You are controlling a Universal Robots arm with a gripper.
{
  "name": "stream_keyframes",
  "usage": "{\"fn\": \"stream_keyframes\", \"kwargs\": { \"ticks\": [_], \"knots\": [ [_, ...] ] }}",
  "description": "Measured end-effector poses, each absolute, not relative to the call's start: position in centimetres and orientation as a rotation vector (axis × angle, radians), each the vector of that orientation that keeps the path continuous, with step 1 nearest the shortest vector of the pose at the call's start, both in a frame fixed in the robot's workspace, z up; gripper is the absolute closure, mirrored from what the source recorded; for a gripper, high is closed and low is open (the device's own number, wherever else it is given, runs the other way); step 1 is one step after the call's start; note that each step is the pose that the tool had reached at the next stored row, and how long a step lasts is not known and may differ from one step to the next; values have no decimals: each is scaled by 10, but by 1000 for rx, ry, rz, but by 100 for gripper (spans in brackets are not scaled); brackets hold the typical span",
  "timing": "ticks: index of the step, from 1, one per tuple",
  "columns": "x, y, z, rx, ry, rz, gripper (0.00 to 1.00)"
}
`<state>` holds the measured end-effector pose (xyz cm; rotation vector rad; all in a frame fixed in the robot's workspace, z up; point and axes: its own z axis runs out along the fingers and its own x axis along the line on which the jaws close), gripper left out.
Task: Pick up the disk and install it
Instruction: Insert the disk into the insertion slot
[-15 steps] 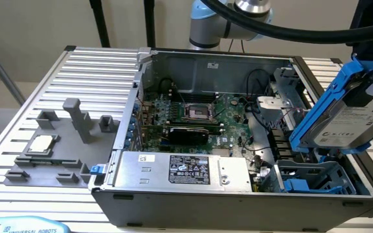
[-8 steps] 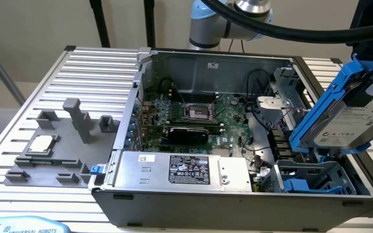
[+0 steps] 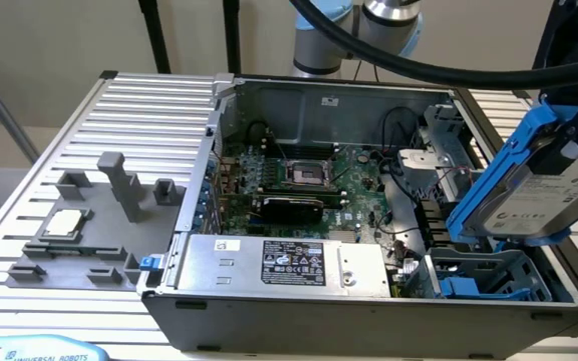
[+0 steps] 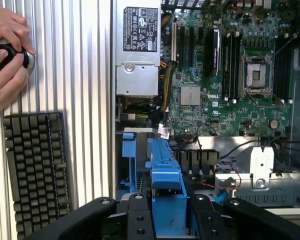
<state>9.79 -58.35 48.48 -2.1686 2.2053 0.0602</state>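
The gripper [image 3: 573, 139] has its fingers clamped on the disk [image 3: 542, 197] by its blue carrier. The disk hangs tilted, just above the drive bay [image 3: 490, 277] in the open computer case [image 3: 309, 320]

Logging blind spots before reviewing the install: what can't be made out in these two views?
- Exterior view: the disk and the gripper run off the right edge.
- Exterior view: part of the drive bay is hidden behind the disk.
- Wrist view: a person's hands cover most of a dark round object.
- Exterior view: the disk's label print is too small to read.
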Motion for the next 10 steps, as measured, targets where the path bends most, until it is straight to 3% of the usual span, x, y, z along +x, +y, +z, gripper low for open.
{"fn": "stream_keyframes", "kwargs": {
  "ticks": [10],
  "knots": [
    [102, -584, 474, -2193, 2213, 72, 67]
  ]
}}
